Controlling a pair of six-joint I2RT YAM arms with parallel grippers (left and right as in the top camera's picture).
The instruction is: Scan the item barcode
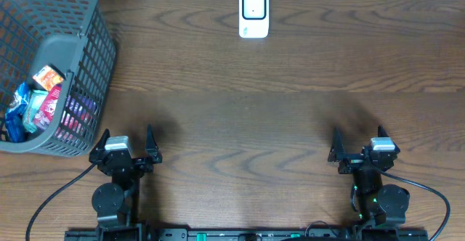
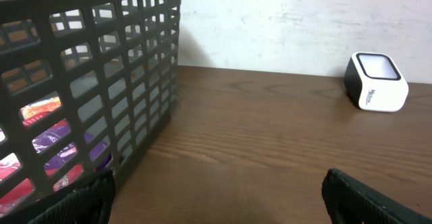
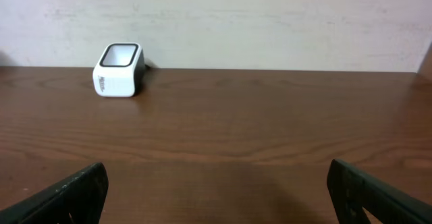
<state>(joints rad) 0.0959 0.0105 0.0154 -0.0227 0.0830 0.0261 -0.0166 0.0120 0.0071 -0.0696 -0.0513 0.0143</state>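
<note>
left gripper [image 1: 128, 136]: black two-finger build, jaws spread wide with nothing between them. It sits at the near edge of the table, just beside the basket's near corner.
right gripper [image 1: 358, 135]: same black build, jaws likewise wide and empty, over bare wood well apart from everything else.
fingers [image 2: 74, 198]: matte black, blunt wedge shapes in the left wrist view.
table [image 1: 240, 117]: dark brown, smooth top with wavy wood grain.
basket [image 1: 86, 67]: dark grey plastic with open square-lattice walls and a rounded rim, at the table's left side.
snack packets [image 1: 42, 99]: the items, lying inside the basket. Glossy crinkled wrappers in orange, blue, green, red and purple; the print is too small to read.
barcode scanner [image 1: 253, 13]: white rounded block with a black-framed window on top, standing at the table's far edge, well apart from the basket and both grippers. The small dark lettering on its side cannot be read.
wall [image 3: 270, 21]: off-white, faintly mottled, behind the table.
</note>
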